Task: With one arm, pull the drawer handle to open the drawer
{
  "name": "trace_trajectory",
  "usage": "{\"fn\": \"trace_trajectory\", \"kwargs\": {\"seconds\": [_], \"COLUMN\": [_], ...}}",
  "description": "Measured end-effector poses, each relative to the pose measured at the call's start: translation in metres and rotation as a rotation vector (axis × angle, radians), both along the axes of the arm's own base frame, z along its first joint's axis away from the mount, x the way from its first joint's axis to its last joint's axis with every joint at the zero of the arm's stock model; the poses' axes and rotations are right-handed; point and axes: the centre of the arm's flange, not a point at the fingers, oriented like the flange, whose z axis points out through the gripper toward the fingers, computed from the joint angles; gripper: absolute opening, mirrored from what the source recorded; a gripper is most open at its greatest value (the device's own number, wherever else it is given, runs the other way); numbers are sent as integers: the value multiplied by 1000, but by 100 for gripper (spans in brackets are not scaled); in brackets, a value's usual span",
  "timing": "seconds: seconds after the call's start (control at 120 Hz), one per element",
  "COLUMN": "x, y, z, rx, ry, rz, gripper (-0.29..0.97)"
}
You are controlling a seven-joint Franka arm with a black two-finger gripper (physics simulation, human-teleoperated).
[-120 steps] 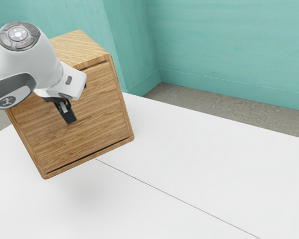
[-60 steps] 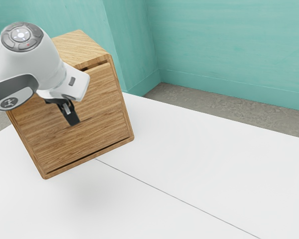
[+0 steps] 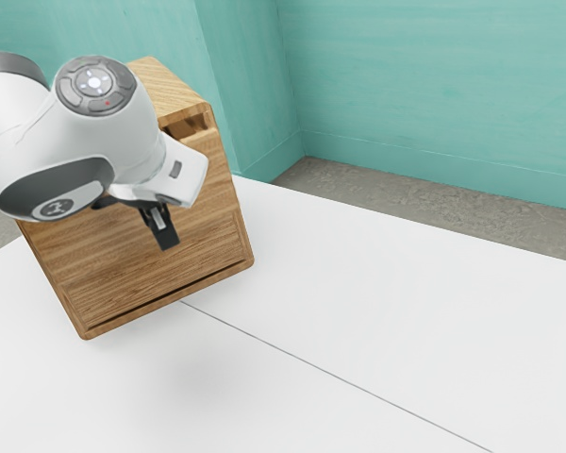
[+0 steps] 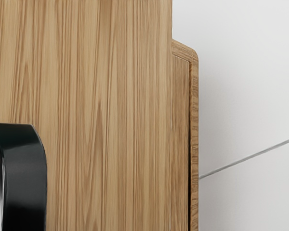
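Gripper [image 3: 162,229] at the drawer [image 3: 208,209] front, drawer slightly out of cabinet [image 3: 170,85]; grip state unreadable.

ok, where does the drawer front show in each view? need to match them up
Exterior view: the drawer front is the cabinet's face toward the table, at the exterior view's left, partly behind the gripper.
Wrist view: the drawer front is the broad wood panel ahead of the hand, bordered by the cabinet's frame edge.
Shared landmark: the thin seam line in the white table, running up to the cabinet.
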Motion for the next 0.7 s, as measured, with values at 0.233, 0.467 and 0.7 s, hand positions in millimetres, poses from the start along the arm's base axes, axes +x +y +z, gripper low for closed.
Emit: {"fn": "trace_trajectory", "kwargs": {"seconds": [0.233,0.467,0.7], "x": [0,-3,-26], "y": [-24,-46,-55], "z": [-5,-9,-4], "rx": [25,45,73], "ry": [3,2,-25], "rz": [-13,-23,-20], "gripper": [69,77,65]}}
